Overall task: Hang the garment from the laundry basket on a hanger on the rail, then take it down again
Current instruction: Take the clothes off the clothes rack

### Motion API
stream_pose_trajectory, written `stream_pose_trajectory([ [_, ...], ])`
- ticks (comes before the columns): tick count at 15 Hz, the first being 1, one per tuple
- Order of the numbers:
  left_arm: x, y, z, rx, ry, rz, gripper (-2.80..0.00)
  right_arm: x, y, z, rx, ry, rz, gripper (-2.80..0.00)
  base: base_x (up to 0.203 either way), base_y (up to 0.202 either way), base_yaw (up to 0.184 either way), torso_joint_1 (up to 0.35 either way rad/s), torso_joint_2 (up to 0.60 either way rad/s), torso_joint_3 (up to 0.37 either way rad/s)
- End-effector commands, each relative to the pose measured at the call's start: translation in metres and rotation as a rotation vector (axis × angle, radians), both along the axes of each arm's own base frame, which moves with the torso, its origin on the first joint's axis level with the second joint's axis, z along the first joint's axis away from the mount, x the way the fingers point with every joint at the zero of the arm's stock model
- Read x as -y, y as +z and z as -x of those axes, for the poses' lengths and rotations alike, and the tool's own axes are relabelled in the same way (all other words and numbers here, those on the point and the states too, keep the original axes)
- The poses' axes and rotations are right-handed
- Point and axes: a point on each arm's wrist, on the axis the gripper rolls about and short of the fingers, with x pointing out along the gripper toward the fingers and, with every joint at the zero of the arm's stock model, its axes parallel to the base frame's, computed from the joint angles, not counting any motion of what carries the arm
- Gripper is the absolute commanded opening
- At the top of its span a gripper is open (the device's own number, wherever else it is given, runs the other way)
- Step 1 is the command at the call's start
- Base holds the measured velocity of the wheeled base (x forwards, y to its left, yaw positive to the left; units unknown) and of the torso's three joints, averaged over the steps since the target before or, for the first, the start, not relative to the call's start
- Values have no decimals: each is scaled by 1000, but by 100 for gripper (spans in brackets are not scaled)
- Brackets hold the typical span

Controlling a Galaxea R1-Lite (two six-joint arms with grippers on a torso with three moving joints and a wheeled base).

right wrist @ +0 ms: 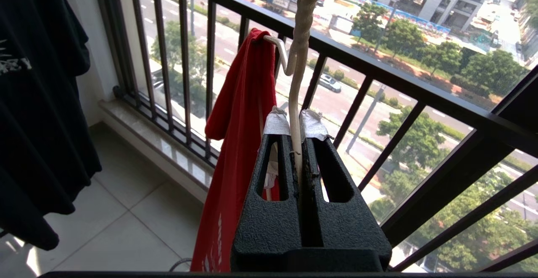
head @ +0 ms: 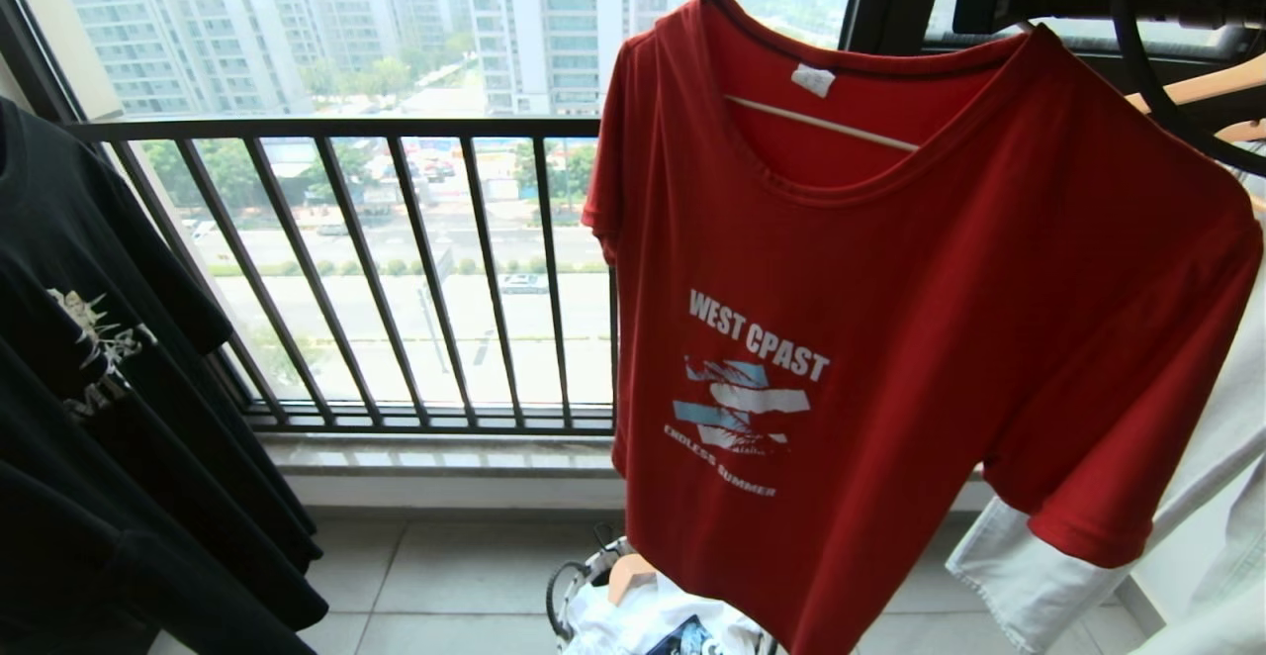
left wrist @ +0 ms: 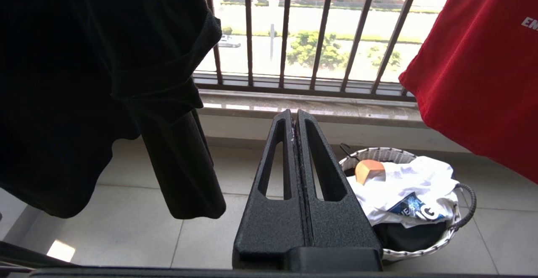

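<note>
- One red T-shirt (head: 890, 338), the garment of the task, hangs in the air on the right of the scene, draped over the thin off-white hanger (right wrist: 294, 80); a slim hanger arm shows through the neck opening.
- Its hem reaches down to just above the laundry basket (left wrist: 462, 211) on the floor, which holds a white printed garment (left wrist: 412, 185) and a tan wooden hanger (left wrist: 369, 169).
- My judgement of the risks: the shirt sits skewed, its left shoulder higher than its right, so a tilt or jolt of the hanger could let it slide down the low arm and drop.
- The hanger's stem is a thin rod in a narrow pinch; it could twist or slip between my fingers as the weight of the cloth swings.
- I cannot see the rail in these views, so whether the hook is on it or off it I cannot tell; a misjudged approach could miss the rail or catch the cloth.
- My right end effector (right wrist: 295, 120) is up high at the far right, its taped fingertips closed tight on the hanger's stem, the red cloth bunched just beside them.
- My left end effector (left wrist: 296, 116) is parked well above the floor, its fingers pressed fully together with nothing between them.
- A black T-shirt (head: 119, 368) hangs at the far left, well apart, and the balcony railing (head: 396, 269) stands beyond.
</note>
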Motion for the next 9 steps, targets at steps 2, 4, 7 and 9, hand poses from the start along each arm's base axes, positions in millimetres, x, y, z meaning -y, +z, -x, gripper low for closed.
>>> stream_pose_trajectory([
  [2, 0, 0, 0, -2, 1, 0, -280, 2, 4, 11, 6, -13, -21, -280, 0, 0, 0, 0, 0, 0],
  [4, 0, 0, 0, -1, 0, 0, -280, 5, 5, 17, 7, -14, -24, -280, 0, 0, 0, 0, 0, 0],
  [7, 0, 0, 0, -1, 1, 0, -280, 8, 12, 31, 32, 5, -37, -280, 0, 0, 0, 0, 0, 0],
  [9, 0, 0, 0, -1, 1, 0, -280, 9, 17, 42, 51, 25, -49, -280, 0, 0, 0, 0, 0, 0],
])
